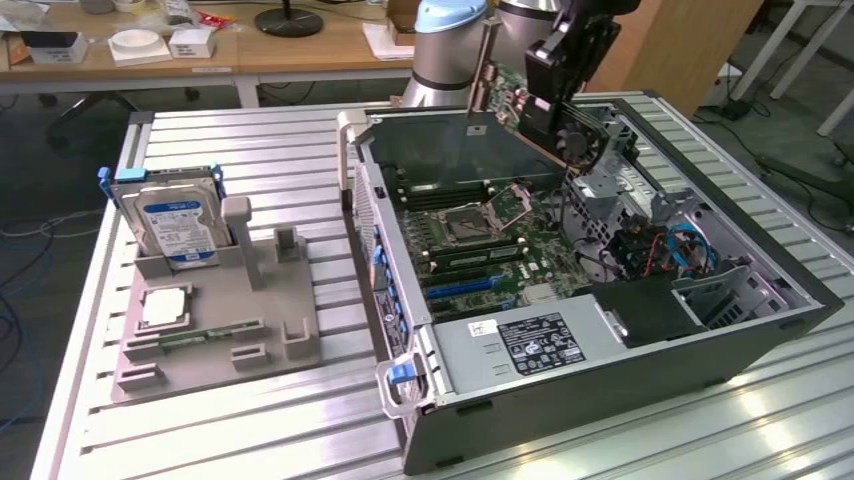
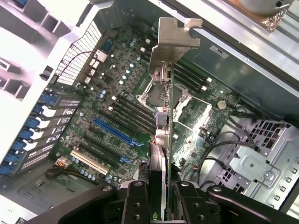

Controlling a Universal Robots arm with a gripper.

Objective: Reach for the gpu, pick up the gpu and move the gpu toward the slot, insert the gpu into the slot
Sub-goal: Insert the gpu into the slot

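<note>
My gripper is shut on the gpu, a dark green card held tilted above the far side of the open computer case. In the wrist view the gpu runs edge-on out from between the gripper fingers, and its silver bracket sticks out at the far end. The card hangs over the green motherboard, above the processor socket. The slot, a long black connector, lies between a blue connector and a white one, off to the side of the card and apart from it.
Cables and a drive cage crowd the case's side at the exterior view's right, with the power supply at its near end. A grey holder on the table carries a hard drive at the exterior view's left.
</note>
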